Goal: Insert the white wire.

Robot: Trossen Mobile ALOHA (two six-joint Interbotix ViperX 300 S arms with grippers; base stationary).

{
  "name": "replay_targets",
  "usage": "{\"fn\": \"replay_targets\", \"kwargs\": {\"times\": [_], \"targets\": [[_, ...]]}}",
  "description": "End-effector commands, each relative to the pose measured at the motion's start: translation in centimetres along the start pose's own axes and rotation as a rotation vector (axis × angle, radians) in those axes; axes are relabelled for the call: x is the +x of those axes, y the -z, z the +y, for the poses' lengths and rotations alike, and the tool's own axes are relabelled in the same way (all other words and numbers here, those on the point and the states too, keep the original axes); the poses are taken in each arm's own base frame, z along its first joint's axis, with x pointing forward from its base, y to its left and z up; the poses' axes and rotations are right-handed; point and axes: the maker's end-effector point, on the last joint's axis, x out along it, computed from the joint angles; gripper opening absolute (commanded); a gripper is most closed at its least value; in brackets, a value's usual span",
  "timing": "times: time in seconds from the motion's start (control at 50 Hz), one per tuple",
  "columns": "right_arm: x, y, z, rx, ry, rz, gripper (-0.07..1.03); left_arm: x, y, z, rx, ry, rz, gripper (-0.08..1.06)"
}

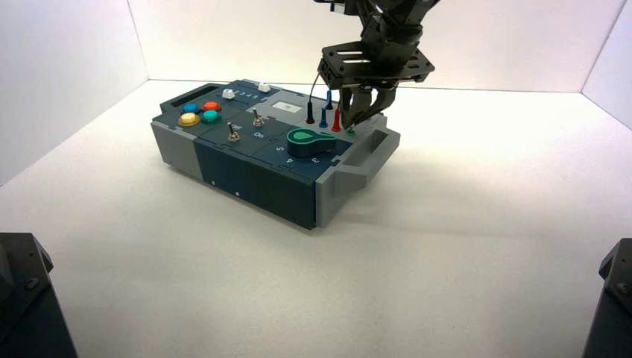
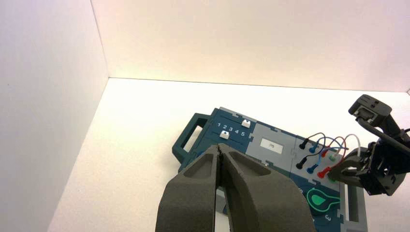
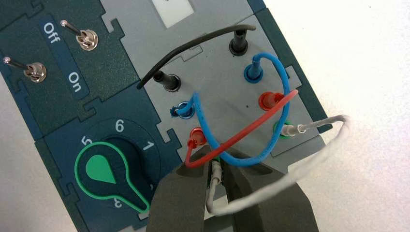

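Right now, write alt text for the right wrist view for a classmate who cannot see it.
The right gripper's fingers hold one plug of the white wire at the box's green-ringed socket; its other plug sits in another, beside red, blue and black wires.

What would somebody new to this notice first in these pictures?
Probably the right claw, down at the box's wire corner, gripping one plug of the arched white wire near a green-ringed socket. Beside it, black, blue and red wires loop over the grey panel. Next comes the big dark knob with its green outline, on the dark panel beside them.
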Motion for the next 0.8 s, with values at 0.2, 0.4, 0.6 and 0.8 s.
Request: {"fn": "replay_targets", "kwargs": {"times": [0.2,0.4,0.6,0.8], "targets": [[-0.5,0.0,0.3,-0.002,-0.003,0.011,-0.03,0.0,-0.6,0.1,0.0,-0.008,-0.016,-0.03],[-0.4,-0.5,0.4,-0.005,-0.005,0.006,-0.03,-0.1,-0.6,0.1,-0.001,-0.008,-0.018,-0.03],[0.2,-0.6,0.5,-0.006,-0.005,0.016,-0.03,-0.1,-0.6,0.1,0.0,-0.008,-0.018,-0.03],[1.0,-0.1,0.6,-0.013,-0.003,0.043,-0.03,-0.1,-0.6,0.1,-0.001,-0.008,-0.021,-0.03]]}}
